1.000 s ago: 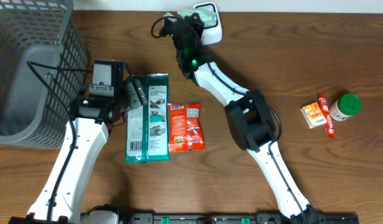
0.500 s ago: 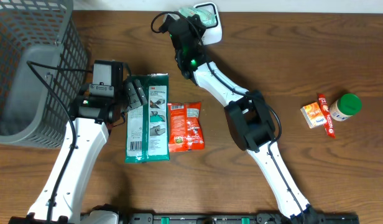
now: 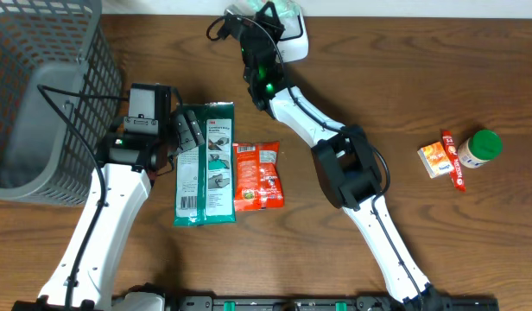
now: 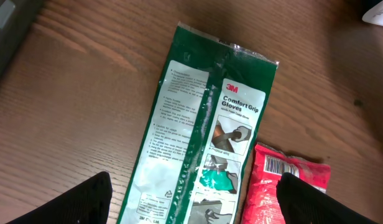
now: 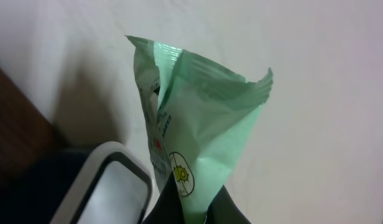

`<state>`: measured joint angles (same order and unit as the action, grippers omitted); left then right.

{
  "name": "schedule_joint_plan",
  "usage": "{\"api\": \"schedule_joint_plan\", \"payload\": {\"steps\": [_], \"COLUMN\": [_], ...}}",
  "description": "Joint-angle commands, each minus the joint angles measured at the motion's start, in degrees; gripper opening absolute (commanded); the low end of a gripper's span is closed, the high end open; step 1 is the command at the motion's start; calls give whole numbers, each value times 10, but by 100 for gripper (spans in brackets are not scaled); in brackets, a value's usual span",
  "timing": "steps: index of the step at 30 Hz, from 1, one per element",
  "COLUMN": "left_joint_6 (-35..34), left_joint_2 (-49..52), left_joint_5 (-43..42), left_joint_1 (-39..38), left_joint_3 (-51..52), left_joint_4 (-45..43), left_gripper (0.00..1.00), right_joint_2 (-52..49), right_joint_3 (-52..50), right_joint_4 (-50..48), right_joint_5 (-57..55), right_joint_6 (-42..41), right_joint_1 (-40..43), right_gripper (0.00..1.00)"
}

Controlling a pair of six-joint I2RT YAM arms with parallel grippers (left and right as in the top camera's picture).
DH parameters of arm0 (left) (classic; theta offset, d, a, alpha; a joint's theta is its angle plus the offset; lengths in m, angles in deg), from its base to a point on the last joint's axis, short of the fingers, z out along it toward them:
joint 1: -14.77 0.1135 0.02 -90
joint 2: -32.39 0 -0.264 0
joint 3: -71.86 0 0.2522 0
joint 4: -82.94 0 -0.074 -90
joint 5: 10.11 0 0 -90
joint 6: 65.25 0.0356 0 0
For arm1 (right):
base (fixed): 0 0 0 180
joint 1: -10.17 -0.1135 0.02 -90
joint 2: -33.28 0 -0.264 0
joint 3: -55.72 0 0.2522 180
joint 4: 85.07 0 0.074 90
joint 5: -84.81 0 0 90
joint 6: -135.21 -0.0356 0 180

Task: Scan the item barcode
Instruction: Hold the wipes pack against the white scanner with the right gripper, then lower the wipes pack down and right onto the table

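Grey basket: sitting at the far left of the desk, wire walls rising beside the left arm.
Left fingers: standing spread wide above the glove pack, gripping nothing.
Glove pack: lying flat and lengthwise, green with a white label, printed side up, just right of the left arm.
Red snack bag: lying flat against the glove pack's right edge, barcode end showing in the left wrist view.
Right fingers: pressing together on the bottom edge of the pale green packet, reaching to the far edge of the desk.
Pale green packet: being pinched and held upright in the air, crimped top pointing up, right over the scanner.
Scanner: sitting at the back edge of the desk, white body, window facing up toward the packet.
Orange box: resting well to the right.
Red stick: lying between the box and the jar.
Green-lidded jar: sitting furthest right.
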<state>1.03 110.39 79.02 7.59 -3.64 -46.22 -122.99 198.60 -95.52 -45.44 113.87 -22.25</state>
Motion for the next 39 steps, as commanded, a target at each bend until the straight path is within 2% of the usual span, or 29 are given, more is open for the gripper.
{"api": "schedule_joint_plan", "payload": {"steps": [1,6,10,18,29,39], "left_joint_6": [8,8,8,8,8,8], "left_joint_2": [-2,-2,-2,-2,-2,-2], "left_joint_5": [11,11,11,11,11,11], "left_joint_1": [2,2,2,2,2,2], "left_joint_3": [-1,-1,-1,-1,-1,-1], "left_joint_4": [0,0,0,0,0,0], "left_gripper": [85,85,85,85,85,85], "right_joint_2": [-3,-3,-3,-3,-3,44], "right_joint_3": [2,2,2,2,2,2], "right_joint_4": [19,69,115,182,152,125], "right_joint_5": [23,29,28,28,17,7], "right_joint_6": [-43,-173,-229,-230,-231,-303], "right_joint_1": [7,18,24,16,8,8], "right_gripper": [1,1,1,1,1,1]}}
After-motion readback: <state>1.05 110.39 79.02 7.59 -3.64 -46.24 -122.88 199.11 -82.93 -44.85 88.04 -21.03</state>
